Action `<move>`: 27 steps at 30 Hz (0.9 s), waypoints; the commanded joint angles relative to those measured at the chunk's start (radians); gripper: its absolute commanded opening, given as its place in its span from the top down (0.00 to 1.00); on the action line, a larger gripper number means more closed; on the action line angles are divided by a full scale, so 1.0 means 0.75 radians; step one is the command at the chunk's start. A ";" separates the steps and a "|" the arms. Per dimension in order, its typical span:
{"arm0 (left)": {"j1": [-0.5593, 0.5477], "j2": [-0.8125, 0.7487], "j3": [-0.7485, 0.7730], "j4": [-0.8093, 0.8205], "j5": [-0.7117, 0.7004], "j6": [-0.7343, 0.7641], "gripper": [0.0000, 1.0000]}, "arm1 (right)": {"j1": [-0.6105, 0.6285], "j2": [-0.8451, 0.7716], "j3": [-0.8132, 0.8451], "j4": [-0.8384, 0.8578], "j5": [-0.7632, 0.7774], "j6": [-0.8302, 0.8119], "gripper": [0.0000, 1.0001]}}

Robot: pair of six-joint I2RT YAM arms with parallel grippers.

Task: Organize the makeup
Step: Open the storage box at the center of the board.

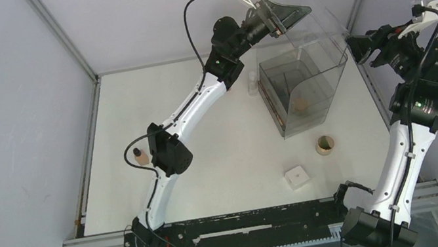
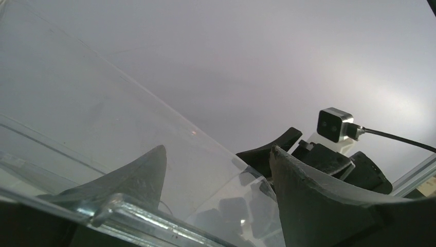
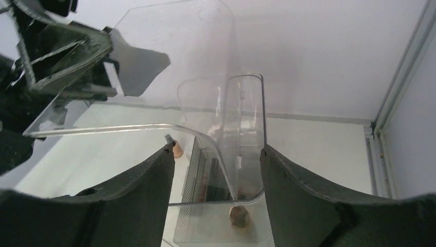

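Left gripper (image 2: 218, 148) jaws grasp the clear bin (image 1: 327, 27) wall.
Right gripper (image 3: 216, 148) jaws released, straddling the rim; puff (image 3: 239, 216) lies inside, well apart.

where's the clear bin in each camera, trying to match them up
top external: clear bin upper right of centre.
left wrist: its wall crosses the lower left, at the left gripper.
right wrist: centre, rim between the right gripper fingers.
shared landmark: the left gripper at the bin's top edge, seen in all three.
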 commanded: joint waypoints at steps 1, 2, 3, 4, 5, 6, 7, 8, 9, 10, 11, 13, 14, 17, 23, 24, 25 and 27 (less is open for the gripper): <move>-0.023 0.001 0.057 -0.040 0.030 0.052 0.22 | 0.044 -0.037 0.006 0.044 -0.077 -0.179 0.31; -0.023 0.000 0.058 -0.037 0.033 0.045 0.22 | 0.060 -0.041 -0.001 0.041 -0.060 -0.197 0.31; -0.023 -0.002 0.055 -0.028 0.035 0.037 0.22 | 0.079 -0.042 -0.012 0.042 -0.043 -0.216 0.31; -0.024 -0.005 0.054 -0.018 0.035 0.030 0.22 | 0.093 -0.041 -0.021 0.045 -0.026 -0.228 0.31; -0.026 -0.009 0.055 -0.011 0.035 0.027 0.22 | 0.106 -0.042 -0.027 0.046 -0.007 -0.230 0.31; -0.028 -0.013 0.054 -0.012 0.036 0.031 0.22 | 0.117 -0.042 -0.034 0.059 0.016 -0.224 0.31; -0.033 -0.019 0.053 -0.015 0.034 0.040 0.22 | 0.130 -0.044 -0.043 0.084 0.039 -0.215 0.31; -0.035 -0.022 0.054 -0.020 0.034 0.047 0.22 | 0.147 -0.047 -0.058 0.108 0.076 -0.207 0.31; -0.037 -0.023 0.054 -0.018 0.031 0.052 0.21 | 0.167 -0.048 -0.069 0.124 0.136 -0.211 0.31; -0.039 -0.024 0.055 -0.016 0.025 0.052 0.21 | 0.189 -0.049 -0.076 0.135 0.184 -0.214 0.31; -0.041 -0.023 0.058 -0.010 0.021 0.050 0.21 | 0.214 -0.047 -0.085 0.153 0.230 -0.221 0.31; -0.043 -0.022 0.061 -0.006 0.019 0.046 0.21 | 0.268 -0.036 -0.091 0.170 0.319 -0.230 0.31; -0.045 -0.024 0.061 -0.009 0.021 0.050 0.21 | 0.292 -0.028 -0.091 0.178 0.366 -0.232 0.32; -0.047 -0.032 0.057 -0.026 0.029 0.069 0.21 | 0.355 -0.023 -0.128 0.213 0.548 -0.201 0.32; -0.049 -0.058 0.019 -0.038 0.029 0.105 0.20 | 0.358 -0.048 -0.246 0.306 0.810 -0.060 0.32; -0.049 -0.057 0.018 -0.039 0.029 0.106 0.20 | 0.360 -0.047 -0.260 0.308 0.821 -0.045 0.32; -0.049 -0.059 0.018 -0.038 0.032 0.106 0.20 | 0.359 -0.046 -0.274 0.306 0.839 -0.030 0.32; -0.049 -0.060 0.019 -0.044 0.036 0.110 0.20 | 0.358 -0.041 -0.291 0.303 0.866 -0.012 0.32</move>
